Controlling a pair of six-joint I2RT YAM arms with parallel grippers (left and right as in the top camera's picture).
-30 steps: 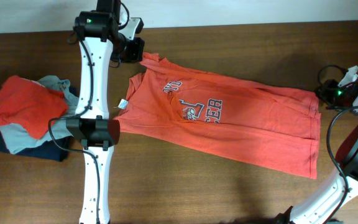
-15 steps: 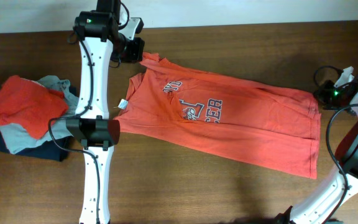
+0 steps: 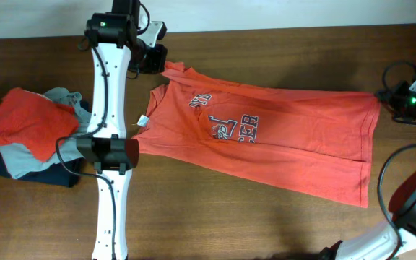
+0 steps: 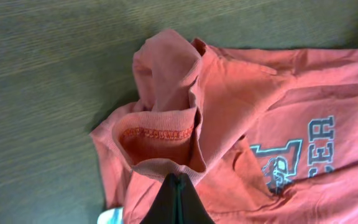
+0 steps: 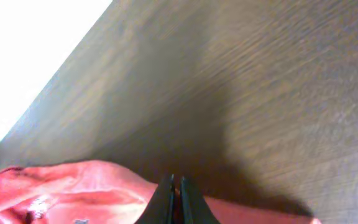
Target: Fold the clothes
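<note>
Clearly soft and light, the T-shirt (image 3: 280, 144) will sag and wrinkle wherever it is unsupported, so I judge the seamed edges the best holds: shoulder, sleeve, hem. It lies spread across the middle of the bench (image 3: 215, 224), neck to the left and hem to the right. The left tool (image 4: 177, 182) is closed, pinching bunched cloth at the far-left sleeve. The right tool (image 5: 174, 182) is closed on the hem's far-right corner. The other clothes (image 3: 27, 137) sit piled at the left.

Big orange-red T-shirt (image 3: 287, 137) lies spread out in the middle, lettering (image 3: 226, 124) up, neck w/ white tag (image 3: 142, 120) to left. Small pile (image 3: 27, 137) of orange, grey-blue & navy pieces lies far left.
</note>
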